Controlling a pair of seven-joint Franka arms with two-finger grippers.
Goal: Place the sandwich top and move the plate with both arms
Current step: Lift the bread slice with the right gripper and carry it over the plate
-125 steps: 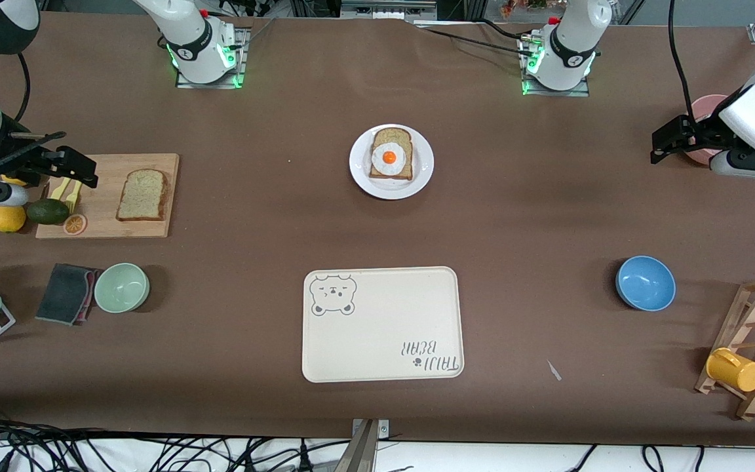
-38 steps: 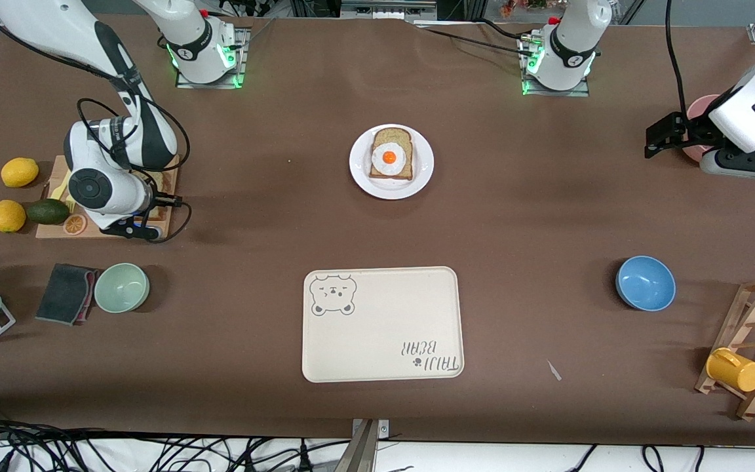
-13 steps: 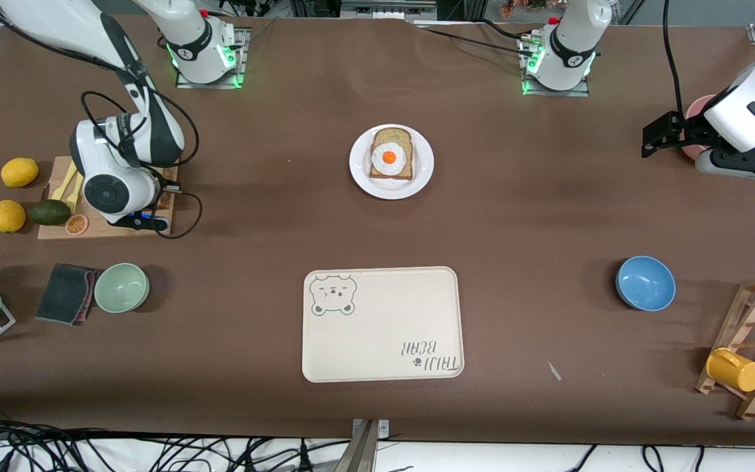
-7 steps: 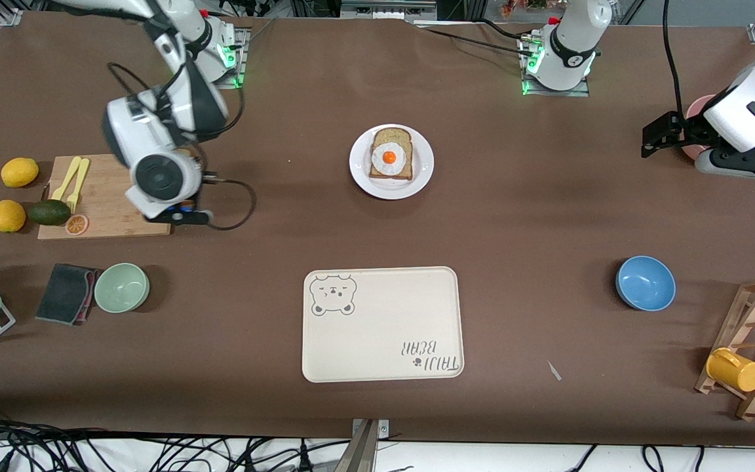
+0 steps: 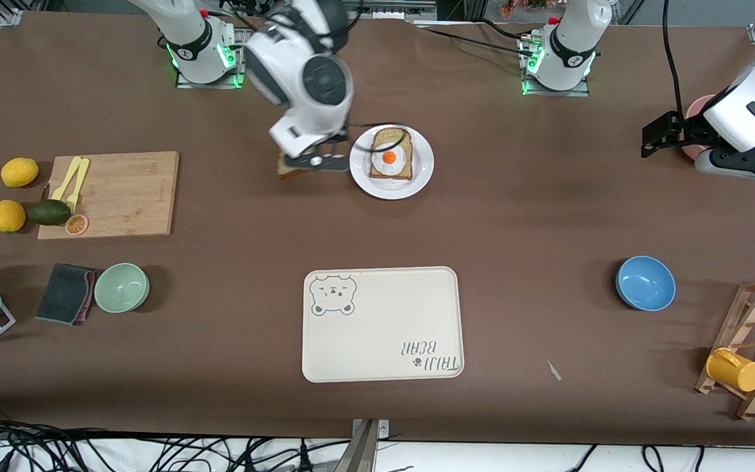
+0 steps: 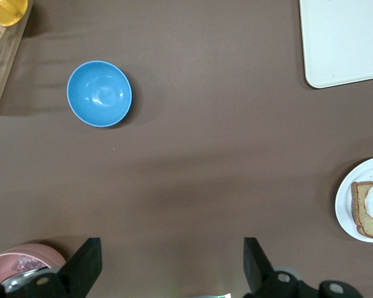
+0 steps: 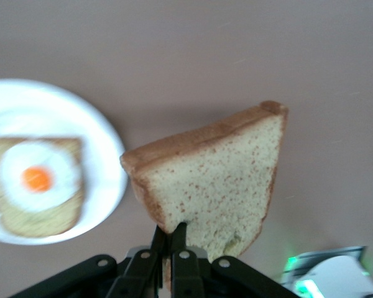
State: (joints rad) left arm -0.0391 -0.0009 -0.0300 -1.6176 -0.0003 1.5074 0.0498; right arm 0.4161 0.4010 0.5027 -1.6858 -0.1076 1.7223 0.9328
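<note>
The whole table (image 5: 548, 216) was taken in from a high camera across from the two arm bases, facing them and angled down. The left wrist camera was aimed straight down from well above the tabletop, so the blue bowl (image 6: 99, 94), a corner of the cream tray (image 6: 345, 43) and the plate (image 6: 345, 205) (cut by the frame edge) were shared with the front view. The right wrist camera was held much closer, with the sandwich top (image 7: 217, 183) and the same plate (image 7: 109, 180) caught in it.

Upper centre: the right claw (image 5: 312, 160) holds the bread (image 5: 288, 170) over the desk (image 5: 548, 216), beside the plate (image 5: 424, 172); the left claw (image 5: 654, 139) waits at the right edge.
</note>
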